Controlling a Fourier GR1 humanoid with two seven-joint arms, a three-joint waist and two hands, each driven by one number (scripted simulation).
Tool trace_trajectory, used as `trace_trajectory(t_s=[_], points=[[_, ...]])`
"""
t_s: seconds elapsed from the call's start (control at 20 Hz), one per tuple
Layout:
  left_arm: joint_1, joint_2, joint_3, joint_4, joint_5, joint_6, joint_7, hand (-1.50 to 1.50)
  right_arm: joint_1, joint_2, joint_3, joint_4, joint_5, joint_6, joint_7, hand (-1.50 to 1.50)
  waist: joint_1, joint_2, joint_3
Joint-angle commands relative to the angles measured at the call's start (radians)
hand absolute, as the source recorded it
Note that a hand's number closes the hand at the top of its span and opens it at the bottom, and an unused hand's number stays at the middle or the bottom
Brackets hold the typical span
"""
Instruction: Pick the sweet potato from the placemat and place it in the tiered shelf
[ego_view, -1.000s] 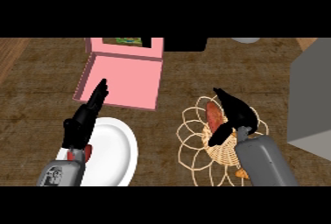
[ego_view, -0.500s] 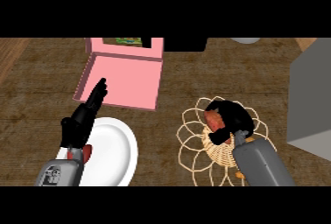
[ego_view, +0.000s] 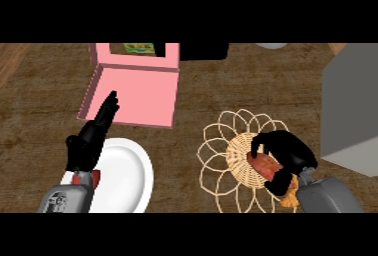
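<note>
Right hand (ego_view: 289, 152): now curled over sweet potato (ego_view: 264, 164), closed tighter than earlier
Sweet potato: in right hand over placemat (ego_view: 221, 150), partly hidden
Left hand (ego_view: 92, 135): fingers straight, unmoved, above plate (ego_view: 125, 175)

brightness: moderate and even; the dark wooden counter (ego_view: 44, 105) stays legible all over
light source: cannot tell; nothing marks a clear direction
shadows: none seen under the right hand (ego_view: 284, 152) on the woven placemat (ego_view: 229, 135)
glare: none; the white plate (ego_view: 129, 172) is the brightest thing, flat white with no hot spot
pink shelf (ego_view: 136, 92): evenly lit, flat tone
focus: uniform, no motion blur
edge distortion: none evident
</note>
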Motion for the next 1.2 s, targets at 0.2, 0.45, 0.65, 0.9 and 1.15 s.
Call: trace_trajectory(t_s=[0.2,0.45,0.65,0.9,1.15], points=[[0.022,0.001,0.027,0.007,0.004,0.023,0.007,0.0,0.142,-0.332,0.095,-0.184,-0.077,0.06,-0.573,1.5,-0.066,-0.016,0.006],[0.032,0.009,0.049,-0.001,0.002,0.041,-0.002,0.0,0.254,-0.479,-0.063,-0.194,-0.297,0.098,-0.883,1.5,-0.112,-0.008,0.007],[0.059,0.023,0.063,-0.006,0.016,0.028,-0.017,0.0,0.307,-0.597,-0.209,-0.165,-0.455,0.116,-1.101,1.5,-0.103,-0.007,0.005],[0.07,0.025,0.059,-0.011,0.009,0.03,-0.02,0.0,0.382,-0.74,-0.356,-0.101,-0.659,0.134,-1.226,1.5,-0.1,-0.005,0.003],[0.068,0.02,0.036,-0.027,0.013,0.009,-0.021,0.0,0.422,-0.85,-0.529,0.015,-0.85,0.136,-1.316,1.5,-0.071,-0.002,0.003]])
